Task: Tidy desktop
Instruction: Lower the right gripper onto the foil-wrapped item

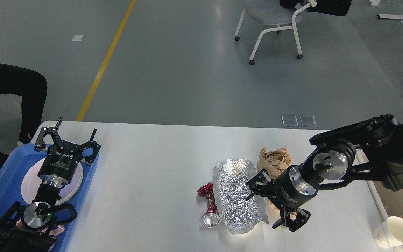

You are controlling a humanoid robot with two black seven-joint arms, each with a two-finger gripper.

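The white desktop [152, 168] fills the lower half of the head view. A crumpled sheet of silver foil [238, 196] lies right of its middle. A crushed red can [208, 206] lies against the foil's left edge, and a crumpled ball of brown paper [275, 161] lies behind its right side. My right gripper [263, 207] is open, its fingers spread over the foil's right edge, and holds nothing. My left gripper [77, 127] is open and empty, raised above the far edge of a blue tray [5, 178].
A white plate [30, 182] lies in the blue tray at the table's left end. A white paper cup [395, 231] lies on its side at the right edge, beside a beige bin [392, 199]. A person in black [9, 84] is at the far left, and a chair [271, 21] is on the floor behind.
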